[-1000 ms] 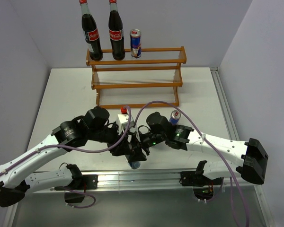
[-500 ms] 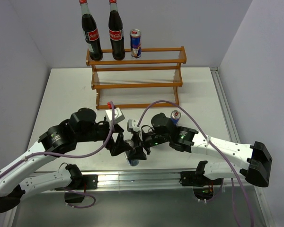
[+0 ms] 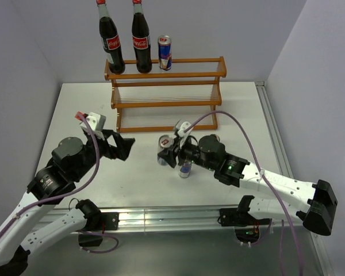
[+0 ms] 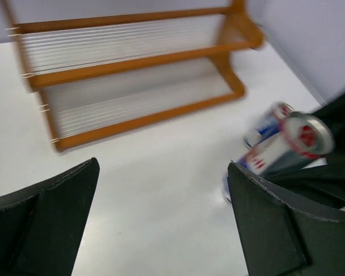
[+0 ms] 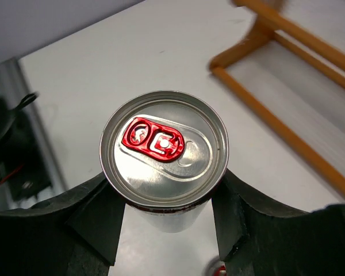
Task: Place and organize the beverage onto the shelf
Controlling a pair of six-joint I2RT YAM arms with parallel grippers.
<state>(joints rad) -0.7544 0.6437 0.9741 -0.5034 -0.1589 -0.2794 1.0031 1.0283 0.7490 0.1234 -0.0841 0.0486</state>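
The shelf (image 3: 164,86) stands at the back of the table; its top tier carries two cola bottles (image 3: 112,40) (image 3: 141,37) and one can (image 3: 165,53). My right gripper (image 3: 168,152) is shut on a silver-blue can (image 3: 165,141), tilted, in front of the shelf. From the right wrist that can's red-tabbed top (image 5: 164,141) sits between the gripper's (image 5: 164,184) two fingers. A second can (image 3: 185,169) stands just below that gripper. My left gripper (image 3: 125,148) is open and holds nothing, off to the left. In the left wrist view the gripper (image 4: 162,167) faces bare table, with the held can (image 4: 299,144) at the right.
The shelf's lower tiers (image 4: 132,63) show in the left wrist view, and its corner rail (image 5: 276,115) in the right wrist view. Grey walls close in the table on the left, the right and behind. A metal rail (image 3: 172,215) runs along the near edge.
My left gripper opened, let go of the can and drew back to the left. My right gripper kept the can and carried it up and toward the shelf.
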